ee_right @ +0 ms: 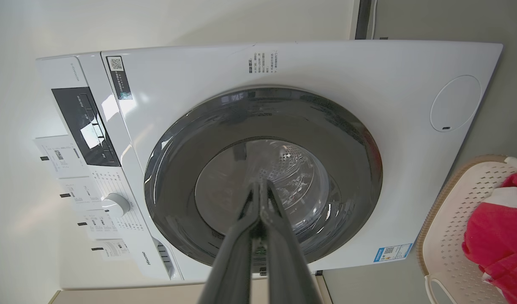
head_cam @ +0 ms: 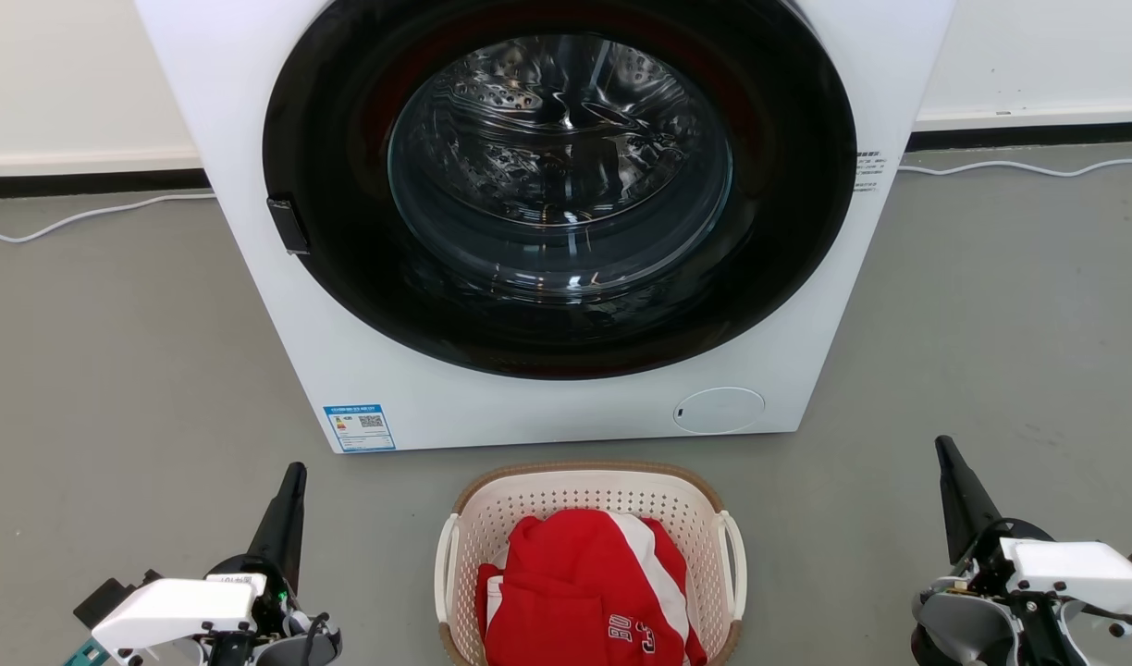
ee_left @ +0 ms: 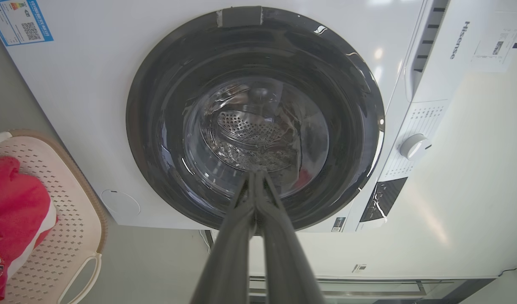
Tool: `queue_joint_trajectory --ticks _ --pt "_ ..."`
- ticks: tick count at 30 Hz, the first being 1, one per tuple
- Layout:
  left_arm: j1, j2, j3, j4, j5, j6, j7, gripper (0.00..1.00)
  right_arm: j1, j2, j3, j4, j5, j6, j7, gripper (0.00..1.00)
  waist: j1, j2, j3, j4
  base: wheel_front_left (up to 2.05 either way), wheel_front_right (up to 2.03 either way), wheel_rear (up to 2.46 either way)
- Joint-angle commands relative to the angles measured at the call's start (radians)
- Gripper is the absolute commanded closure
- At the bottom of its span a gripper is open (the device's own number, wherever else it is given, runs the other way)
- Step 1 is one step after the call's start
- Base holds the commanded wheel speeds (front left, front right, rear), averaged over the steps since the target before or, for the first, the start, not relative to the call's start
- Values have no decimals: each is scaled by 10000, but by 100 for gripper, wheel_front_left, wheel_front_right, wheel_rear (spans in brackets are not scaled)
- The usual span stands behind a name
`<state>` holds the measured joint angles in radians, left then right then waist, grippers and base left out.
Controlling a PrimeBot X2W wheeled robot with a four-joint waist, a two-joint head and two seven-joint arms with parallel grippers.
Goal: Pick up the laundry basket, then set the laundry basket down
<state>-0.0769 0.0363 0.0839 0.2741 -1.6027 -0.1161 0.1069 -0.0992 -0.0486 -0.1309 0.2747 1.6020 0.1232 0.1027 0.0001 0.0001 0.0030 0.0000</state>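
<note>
The laundry basket [head_cam: 584, 490], cream-white and perforated with a brown rim and white loop handles, sits on the grey floor at the bottom centre of the head view, holding red and white clothing [head_cam: 584, 592]. My left gripper [head_cam: 295, 470] is shut and empty, well to the basket's left. To the basket's right my right gripper [head_cam: 942, 444] is likewise shut and holds nothing. The basket [ee_left: 68, 198] lies at the left edge of the left wrist view, beside my closed left gripper [ee_left: 256, 174]. In the right wrist view the basket [ee_right: 453, 211] is at the right edge, apart from my closed right gripper [ee_right: 258, 182].
A white front-loading washing machine [head_cam: 566, 407] with a round dark door [head_cam: 557, 185] stands right behind the basket. White cables [head_cam: 76, 217] run along the floor by the wall on both sides. Open grey floor lies left and right of the basket.
</note>
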Motion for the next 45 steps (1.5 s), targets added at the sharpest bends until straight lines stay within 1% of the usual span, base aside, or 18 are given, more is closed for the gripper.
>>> queue_joint_trajectory --ticks 1,45 --pt "-312 139 301 -287 -57 -146 65 100 -88 -16 168 -299 64 75 108 100 0 -1 0 0 0 0 0" --pt "-311 139 299 -289 -59 -146 63 100 -87 -16 170 -299 66 75 106 100 0 -1 0 0 0 0 0"
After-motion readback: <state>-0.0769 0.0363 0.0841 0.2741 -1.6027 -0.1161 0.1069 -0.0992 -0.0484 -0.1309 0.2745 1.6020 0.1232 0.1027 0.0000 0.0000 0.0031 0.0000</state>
